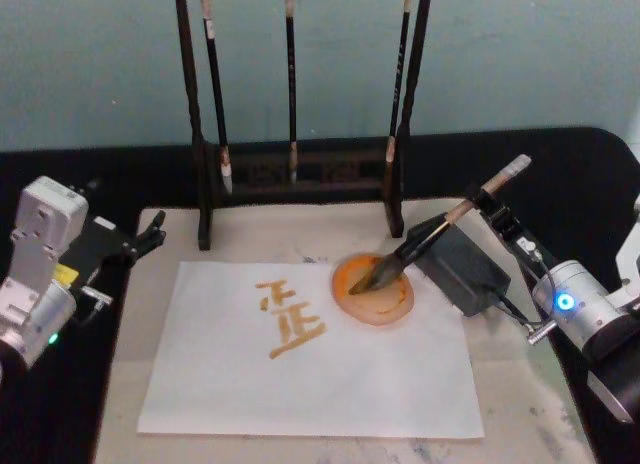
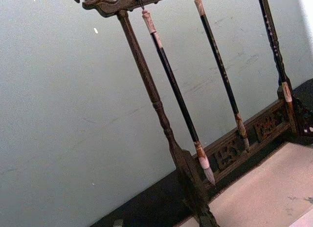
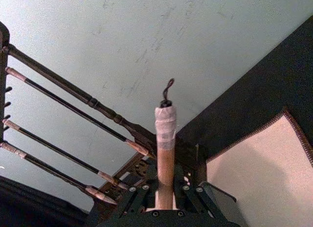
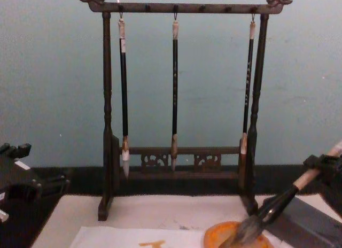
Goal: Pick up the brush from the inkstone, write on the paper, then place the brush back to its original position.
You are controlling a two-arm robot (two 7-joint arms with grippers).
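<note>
One step looks left to do: the paper carries finished orange characters, and the brush lies aslant with its dark bristles down in the orange inkstone at the paper's 1 o'clock edge. Its handle runs toward 2 o'clock over the grey block; whether it rests there I cannot tell. The right gripper pinches the handle near its pale end. I judge the return almost made, so the next move calls for a gentle release and a retreat toward 4 o'clock, without rolling the brush or dragging the dish. Room is tight at 12 o'clock, where the rack and its hanging brushes stand near; toward 3 and 4 o'clock the mat and dark tabletop lie open. The left gripper is parked at the paper's 9 o'clock, well apart; it is spread open.
</note>
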